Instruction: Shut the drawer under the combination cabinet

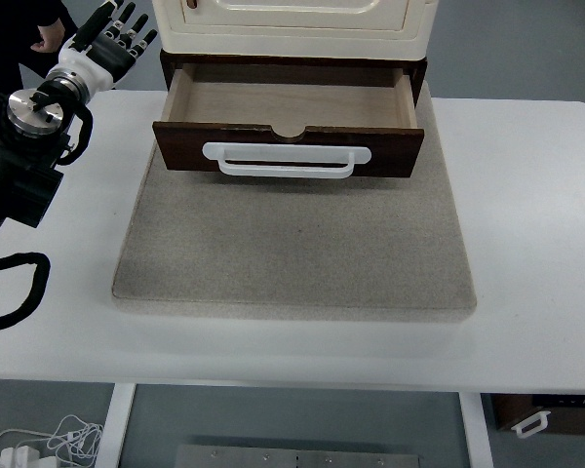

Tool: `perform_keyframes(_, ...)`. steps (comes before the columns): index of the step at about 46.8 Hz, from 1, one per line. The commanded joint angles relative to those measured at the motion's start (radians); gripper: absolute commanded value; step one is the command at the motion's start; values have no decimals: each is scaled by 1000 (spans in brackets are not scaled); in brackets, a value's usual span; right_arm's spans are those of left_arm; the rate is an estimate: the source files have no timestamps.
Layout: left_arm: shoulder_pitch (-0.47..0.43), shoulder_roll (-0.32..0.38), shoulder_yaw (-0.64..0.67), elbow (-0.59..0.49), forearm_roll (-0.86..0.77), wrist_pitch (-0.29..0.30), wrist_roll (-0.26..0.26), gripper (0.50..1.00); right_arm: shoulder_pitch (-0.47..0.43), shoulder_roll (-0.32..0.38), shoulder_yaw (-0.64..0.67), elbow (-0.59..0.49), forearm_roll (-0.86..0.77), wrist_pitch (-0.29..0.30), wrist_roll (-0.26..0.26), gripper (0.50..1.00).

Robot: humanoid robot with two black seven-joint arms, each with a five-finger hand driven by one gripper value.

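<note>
A cream cabinet (292, 24) stands at the back of a grey mat (292, 253). Its dark brown drawer (288, 146) is pulled out toward me and is empty inside. A white handle (286, 160) runs across the drawer front. My left hand (107, 44) is raised at the far left, to the left of the cabinet and apart from it, fingers spread and holding nothing. The right arm is out of view.
The white table (526, 224) extends to both sides of the mat. A person's dark sleeve and hand (44, 34) show at the top left, behind my left hand. Cables lie on the floor at the bottom left (49, 444).
</note>
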Motion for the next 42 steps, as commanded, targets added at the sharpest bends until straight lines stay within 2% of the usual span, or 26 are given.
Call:
perform_keyframes(1,0,1,0,1,0,0,0,1000,0,0,0,0,0,-1,0,952)
perform_keyframes(22,-7,11,-8,-2,-8,-6,0,1000,0,0,0,0,0,0,0,952)
perform_keyframes(31,-7,14,2,-5,-6,-66,2,1000,0,0,0,0,0,0,0,952)
perform_keyframes(42,-53,37,3,-3,5,-58,-18,1000,0,0,0,0,0,-1,0,952)
